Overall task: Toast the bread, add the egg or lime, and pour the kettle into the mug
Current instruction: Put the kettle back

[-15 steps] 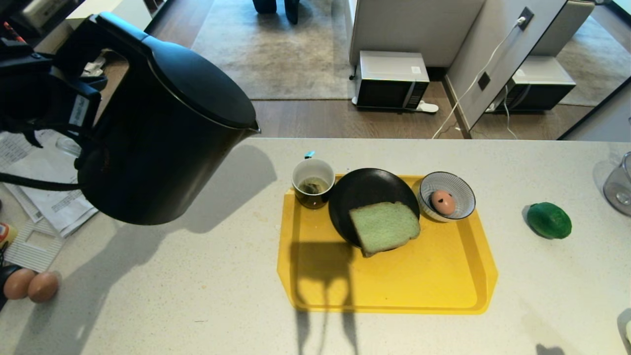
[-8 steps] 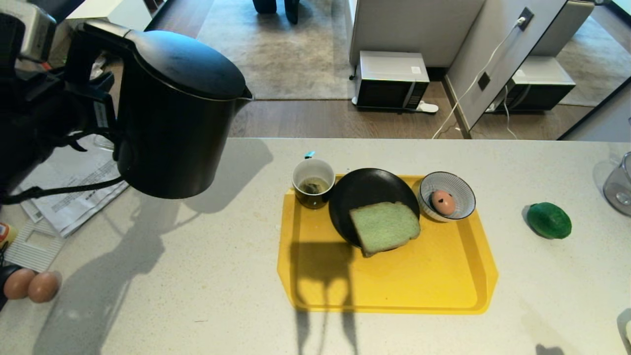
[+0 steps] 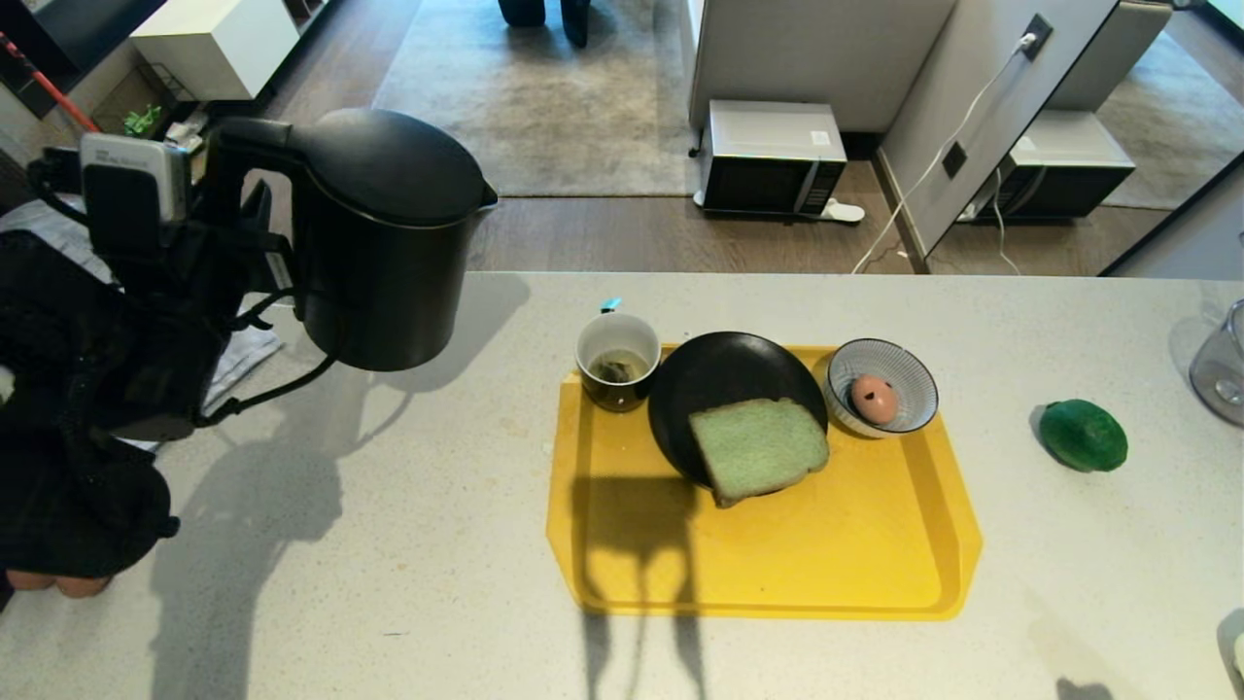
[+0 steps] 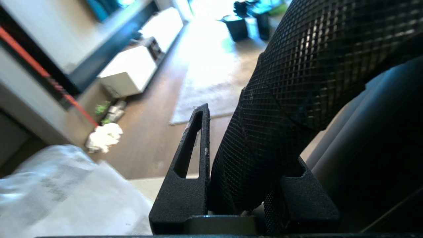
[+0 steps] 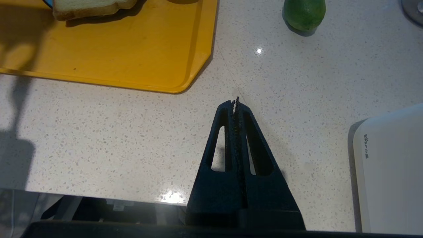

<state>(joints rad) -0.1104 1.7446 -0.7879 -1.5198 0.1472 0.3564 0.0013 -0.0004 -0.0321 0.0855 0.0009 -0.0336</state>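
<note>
The left claw [image 3: 255, 255] was clamped on the handle of the kettle [image 3: 384, 243], one finger [image 4: 190, 155] showing bare beside the textured grip in the wrist view. Over the past second the kettle had swung back from a forward lean to upright, and had drawn away toward ten o'clock of the counter, well apart from the mug [image 3: 617, 360]. I'd judge the pour was over and the kettle was being carried off to be put down, though I could not tell how much liquid had gone in; the mug showed a tea bag and something dark at the bottom.

The mug stood at the tray's [image 3: 777, 554] eleven o'clock corner, touching the black plate [image 3: 724, 374]. The bread [image 3: 758, 447] lay across the plate's five o'clock rim, overhanging the tray. The egg [image 3: 873, 398] sat in the striped bowl [image 3: 882, 384] at the tray's one o'clock, and the lime [image 3: 1083, 435] lay on the counter at three o'clock, off the tray.

The right claw [image 5: 236, 104] hung clenched and empty over bare counter.

The left arm's bulk hid most of the papers and the two brown eggs at eight o'clock. The kettle's base was nowhere in view.
</note>
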